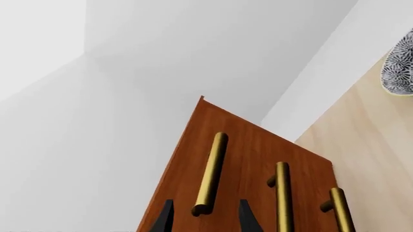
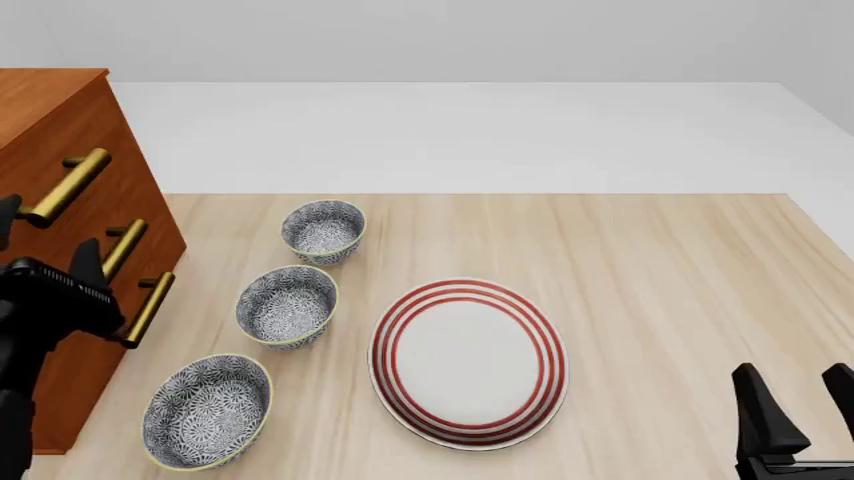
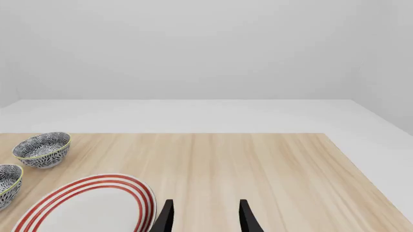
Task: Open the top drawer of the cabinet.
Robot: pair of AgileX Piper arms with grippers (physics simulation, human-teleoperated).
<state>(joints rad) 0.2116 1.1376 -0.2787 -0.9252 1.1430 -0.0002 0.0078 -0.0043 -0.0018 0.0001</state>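
Note:
The reddish-brown cabinet (image 2: 40,95) stands at the table's left edge, its three brass handles facing the bowls. The top drawer (image 2: 96,132) sits flush with the front, shut. Its brass bar handle (image 2: 67,185) is the uppermost. My left gripper (image 2: 47,238) is open, and its black fingers straddle the near end of that handle. In the left wrist view the handle (image 1: 212,169) ends between the two fingers of the left gripper (image 1: 206,220), with gaps on both sides. My right gripper (image 2: 801,405) hangs open and empty over the table's near right corner, far from the cabinet.
Three patterned bowls (image 2: 324,230) (image 2: 287,305) (image 2: 207,410) line up just right of the cabinet. A red-ringed white plate (image 2: 467,360) lies mid-table. The two lower drawer handles (image 2: 123,248) (image 2: 147,308) sit below the top one. The right wrist view shows the plate (image 3: 90,203) and a bowl (image 3: 42,149).

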